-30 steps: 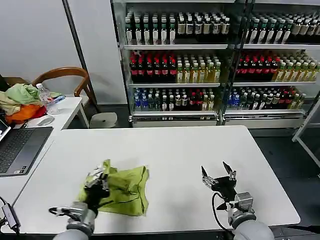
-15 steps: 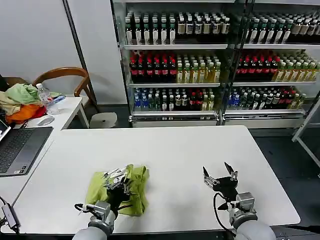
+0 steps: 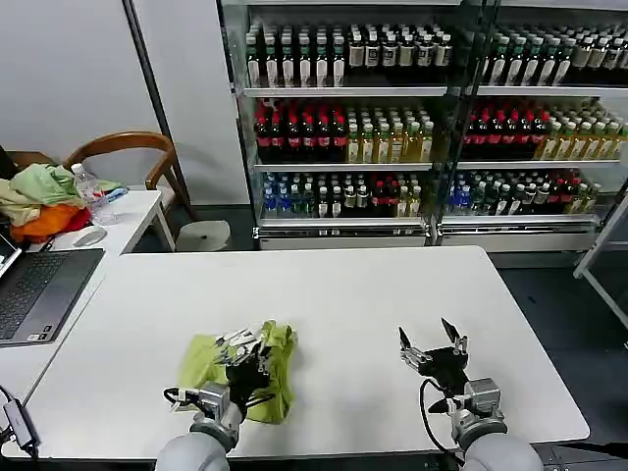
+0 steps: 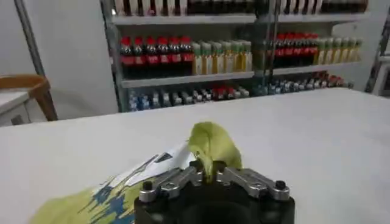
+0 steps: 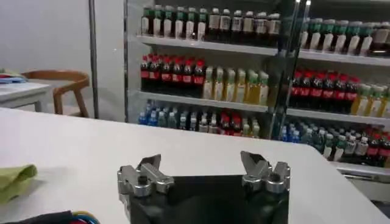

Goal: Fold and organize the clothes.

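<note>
The lime T-shirt (image 3: pixel 240 368) lies bunched and partly folded on the white surface (image 3: pixel 343 294). The left gripper (image 3: pixel 242 345), above the shirt, has its jaws pinched on a raised fold of it. Beside the shirt, the right gripper (image 3: pixel 432 343) hovers, jaws spread. Flattening and squaring appear left to do.

T-shirt (image 3: pixel 240 363) on table (image 3: pixel 343 294) front-left, laptop (image 3: pixel 34 289) further left.
</note>
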You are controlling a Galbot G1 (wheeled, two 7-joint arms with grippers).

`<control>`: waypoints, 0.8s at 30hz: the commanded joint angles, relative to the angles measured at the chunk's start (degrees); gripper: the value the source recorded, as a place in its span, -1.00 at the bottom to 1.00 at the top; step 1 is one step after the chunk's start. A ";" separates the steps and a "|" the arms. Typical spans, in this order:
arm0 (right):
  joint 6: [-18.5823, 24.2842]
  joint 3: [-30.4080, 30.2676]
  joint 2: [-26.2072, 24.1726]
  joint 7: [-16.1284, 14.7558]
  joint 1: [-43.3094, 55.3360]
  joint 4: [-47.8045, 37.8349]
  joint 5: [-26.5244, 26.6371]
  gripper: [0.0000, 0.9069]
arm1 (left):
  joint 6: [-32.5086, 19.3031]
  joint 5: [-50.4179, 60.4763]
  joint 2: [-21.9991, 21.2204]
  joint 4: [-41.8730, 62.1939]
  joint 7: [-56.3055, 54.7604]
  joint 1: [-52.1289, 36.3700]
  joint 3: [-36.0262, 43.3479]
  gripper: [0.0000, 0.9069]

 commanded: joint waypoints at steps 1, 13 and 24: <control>-0.02 0.00 0.08 -0.03 0.03 0.06 -0.18 1.00 | -0.79 -8.52 -1.48 -2.85 -1.21 -1.00 2.06 1.00; 0.02 -0.55 0.24 -0.14 1.15 -0.05 -0.16 1.00 | -1.87 -8.16 2.24 -11.44 -1.22 3.42 -7.51 1.00; 0.43 1.15 -0.24 -0.35 1.12 0.33 0.15 1.00 | 2.05 -14.48 4.34 -2.04 -7.76 5.18 -16.67 1.00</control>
